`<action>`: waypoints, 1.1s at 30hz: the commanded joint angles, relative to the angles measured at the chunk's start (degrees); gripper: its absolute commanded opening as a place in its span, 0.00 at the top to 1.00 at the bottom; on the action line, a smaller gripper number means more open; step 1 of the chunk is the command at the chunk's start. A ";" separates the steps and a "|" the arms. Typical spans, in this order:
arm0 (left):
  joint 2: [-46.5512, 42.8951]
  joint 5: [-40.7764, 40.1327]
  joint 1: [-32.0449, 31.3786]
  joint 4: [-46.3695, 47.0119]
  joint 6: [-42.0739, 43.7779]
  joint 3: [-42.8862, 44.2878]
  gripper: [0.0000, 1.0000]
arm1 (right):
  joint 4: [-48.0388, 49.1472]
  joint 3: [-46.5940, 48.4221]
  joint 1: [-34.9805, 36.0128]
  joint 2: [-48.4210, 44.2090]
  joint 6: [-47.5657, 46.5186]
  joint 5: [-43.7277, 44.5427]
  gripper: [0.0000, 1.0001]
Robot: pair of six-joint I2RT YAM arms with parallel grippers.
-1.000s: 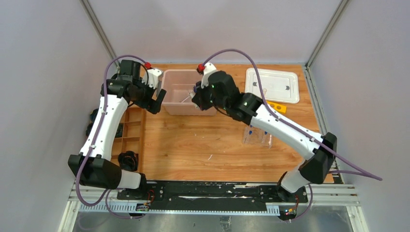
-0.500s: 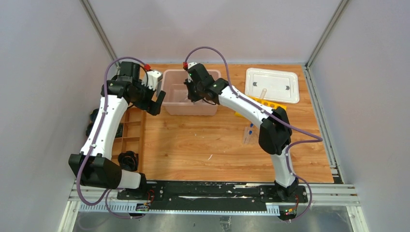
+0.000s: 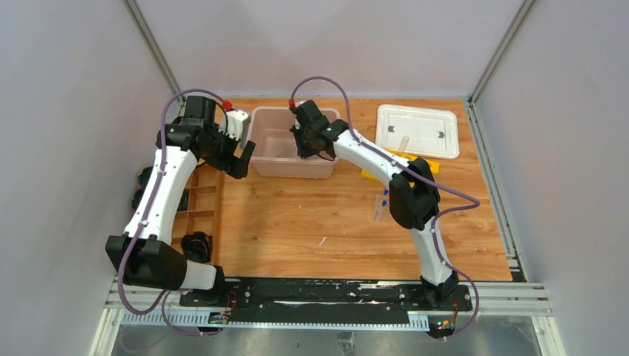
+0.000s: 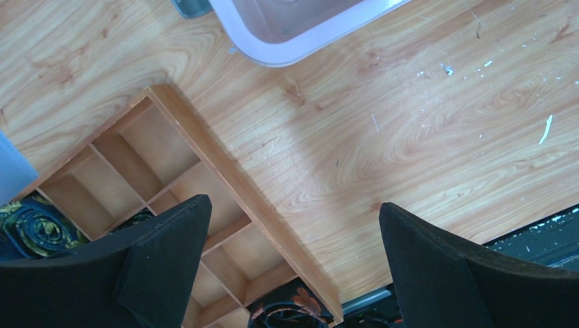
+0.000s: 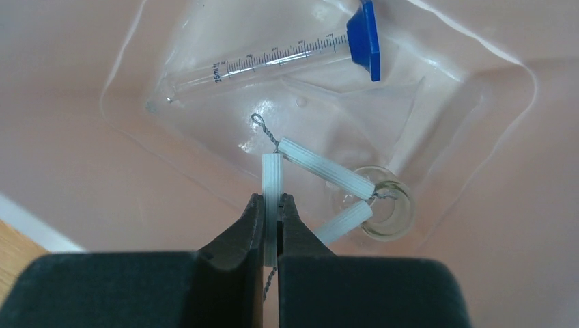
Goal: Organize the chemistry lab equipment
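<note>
Left gripper (image 4: 293, 208) spread wide over wooden organizer (image 4: 153, 140) — pink bin (image 4: 287, 51) beyond

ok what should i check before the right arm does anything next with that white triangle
1. Grip: right jaws shut on one side bar of the white triangle: ok.
2. Position: triangle inside the walls of the pink bin: ok.
3. Height: whether the triangle rests on the bin floor or hangs above it: cannot tell.
4. Space underneath: the triangle's far corner overlaps a clear glass ring in the wrist view: not ok.
5. Neighbours: measuring tube with blue base lies apart from the triangle: ok.
6. Other arm: left jaws open and empty over the table beside the wooden tray, outside the bin: ok.
</note>
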 commanded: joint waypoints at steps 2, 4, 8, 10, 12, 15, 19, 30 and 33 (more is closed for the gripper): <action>-1.21 1.36 0.34 0.34 -0.16 -1.25 0.00 | -3.52 2.68 -0.46 2.31 -0.08 -2.32 0.92; -1.13 1.48 0.34 0.34 -0.15 -1.54 0.00 | -3.98 3.05 -0.45 2.53 -0.19 -2.27 0.83; -0.78 1.34 0.31 0.33 -0.22 -1.73 0.00 | -4.22 3.21 -0.47 0.76 -0.30 -2.23 0.65; -0.54 1.37 0.34 0.34 -0.30 -1.63 0.00 | -4.29 3.53 -0.44 -1.19 -0.49 -2.22 0.54; -0.26 1.58 0.34 0.34 -0.56 -1.54 0.00 | -4.71 4.24 -0.45 -3.47 -0.83 -2.19 0.44; -0.20 1.83 0.29 0.34 -0.74 -1.38 0.00 | -6.79 6.51 -0.67 -7.34 -1.90 -1.37 0.34; -0.40 1.83 0.33 0.36 -0.66 -1.41 0.00 | -10.24 8.44 -2.61 -14.35 -2.64 0.35 0.29; -0.49 2.20 0.34 0.33 -0.44 -1.46 0.00 | -13.36 -6.33 -31.35 -35.55 1.71 2.76 0.30; -0.50 2.56 0.33 0.34 -0.37 -1.41 0.00 | -12.99 -12.07 -40.97 -37.35 4.15 3.48 0.31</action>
